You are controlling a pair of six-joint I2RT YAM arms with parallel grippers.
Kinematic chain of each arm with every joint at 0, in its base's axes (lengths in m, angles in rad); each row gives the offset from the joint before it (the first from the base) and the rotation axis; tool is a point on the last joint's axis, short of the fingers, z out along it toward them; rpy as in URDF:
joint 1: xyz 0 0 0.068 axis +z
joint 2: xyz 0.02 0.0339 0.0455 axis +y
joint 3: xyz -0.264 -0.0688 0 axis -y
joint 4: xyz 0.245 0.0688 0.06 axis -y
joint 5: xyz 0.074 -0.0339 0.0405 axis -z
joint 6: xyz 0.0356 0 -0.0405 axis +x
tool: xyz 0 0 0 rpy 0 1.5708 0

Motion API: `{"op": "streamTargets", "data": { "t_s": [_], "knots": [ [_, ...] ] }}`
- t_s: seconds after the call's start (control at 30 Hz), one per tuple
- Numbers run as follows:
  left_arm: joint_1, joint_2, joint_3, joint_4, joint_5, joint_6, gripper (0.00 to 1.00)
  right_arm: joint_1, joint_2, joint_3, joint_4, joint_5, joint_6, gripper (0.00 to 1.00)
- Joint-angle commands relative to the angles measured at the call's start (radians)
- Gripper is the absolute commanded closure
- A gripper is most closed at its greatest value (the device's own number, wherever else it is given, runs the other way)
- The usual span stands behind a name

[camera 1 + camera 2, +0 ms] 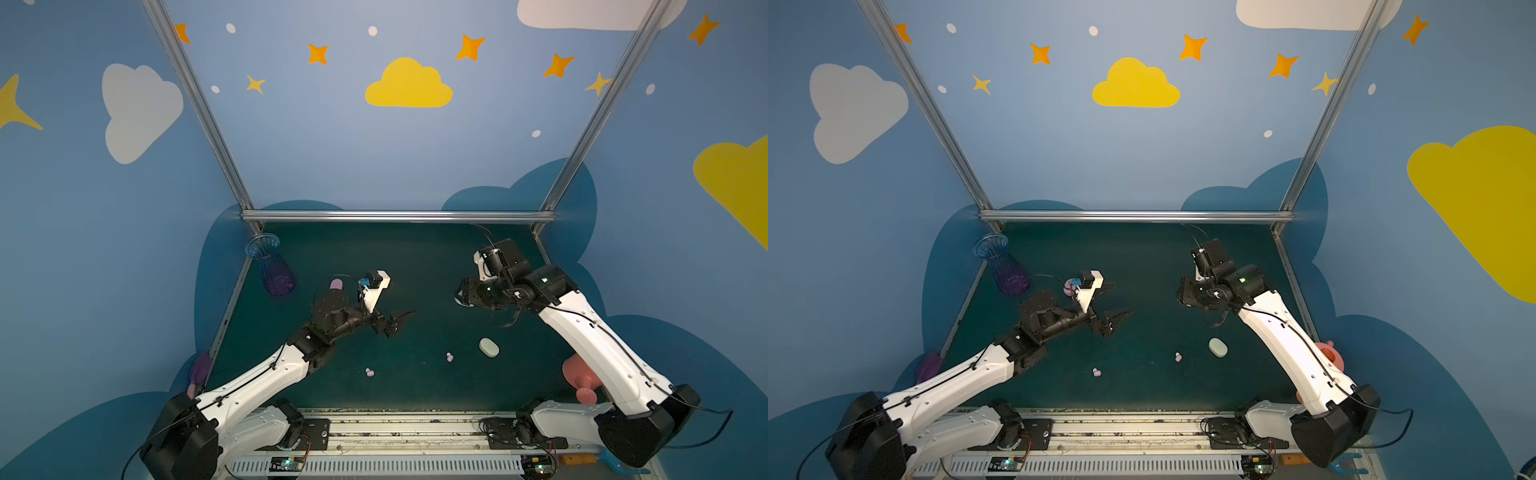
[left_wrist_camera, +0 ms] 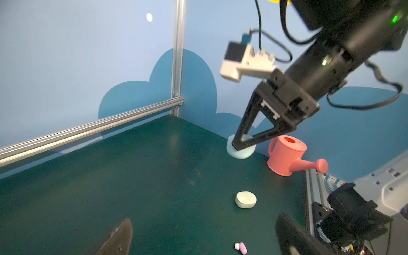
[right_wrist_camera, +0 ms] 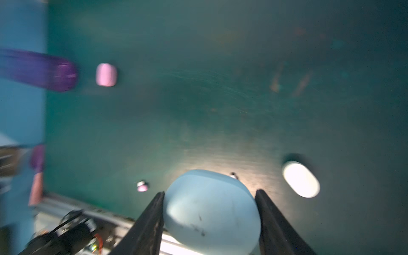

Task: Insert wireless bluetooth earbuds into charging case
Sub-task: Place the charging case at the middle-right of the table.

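Pink earbuds (image 1: 449,357) lie loose near the closed cream case (image 1: 488,347).

Green table (image 1: 415,270) with cream case (image 1: 488,347), two pink earbuds (image 1: 449,357), purple vase (image 1: 274,274)

No legible txt, no labels, brands, nos. or signs on any obj

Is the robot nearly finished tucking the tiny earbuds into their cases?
Not yet. Done: nothing I can confirm; the cream case lies shut, contents hidden. In hand: the right gripper grips the pale blue case between its fingers; the left gripper is open. Left: two pink earbuds lie loose on the table, apart from the pink case.
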Motion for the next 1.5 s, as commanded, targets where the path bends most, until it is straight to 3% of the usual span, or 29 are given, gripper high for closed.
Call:
{"op": "streamTargets", "data": {
  "t_s": [0.0,0.27,0.57,1.03,1.47],
  "knots": [
    [0.012,-0.046,0.007,-0.147,-0.103,-0.021,0.00,-0.084,-0.021,-0.107,0.084,0.029,-0.031,0.51],
    [0.051,-0.091,-0.013,-0.216,-0.158,-0.077,0.00,-0.296,-0.019,-0.344,0.298,0.074,-0.017,0.51],
    [0.064,-0.085,-0.012,-0.248,-0.199,-0.105,0.00,-0.442,0.051,-0.428,0.372,0.115,-0.024,0.50],
    [0.070,-0.070,0.005,-0.311,-0.267,-0.127,0.00,-0.475,0.171,-0.497,0.431,0.135,0.030,0.49],
    [0.113,-0.042,0.026,-0.359,-0.271,-0.174,0.00,-0.473,0.195,-0.519,0.428,0.095,0.039,0.32]
  ]
}}
